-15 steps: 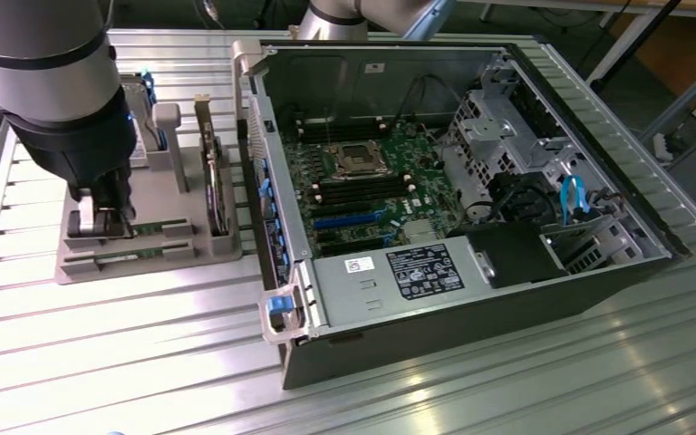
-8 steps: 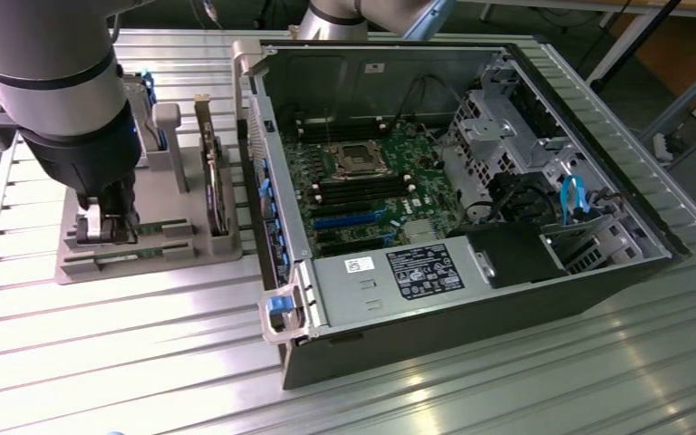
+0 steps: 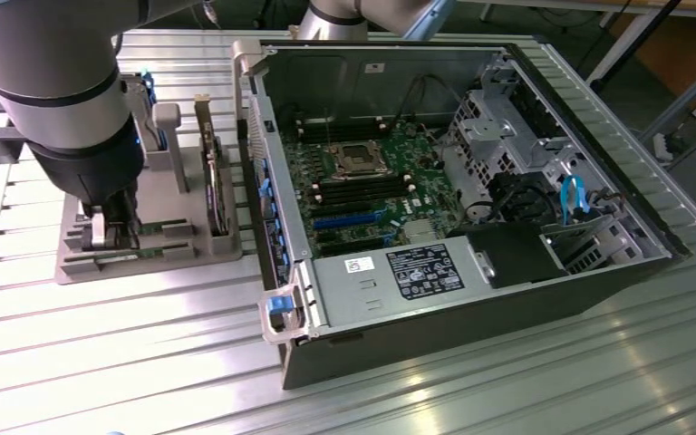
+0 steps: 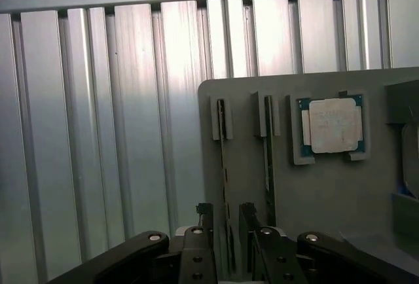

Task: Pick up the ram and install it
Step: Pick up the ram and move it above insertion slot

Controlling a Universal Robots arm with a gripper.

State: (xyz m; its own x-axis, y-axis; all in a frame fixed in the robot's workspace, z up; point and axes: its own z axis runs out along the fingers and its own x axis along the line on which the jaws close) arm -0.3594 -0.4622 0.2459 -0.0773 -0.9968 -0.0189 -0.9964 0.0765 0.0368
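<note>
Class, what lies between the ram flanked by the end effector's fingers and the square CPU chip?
In the wrist view, a second thin stick stands on edge in its slot of the holder.

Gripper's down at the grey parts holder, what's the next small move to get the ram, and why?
Probably close the jaws: the open black gripper straddles the thin ram stick standing on edge in the flat grey holder, a finger on either side, with nothing gripped yet.
</note>
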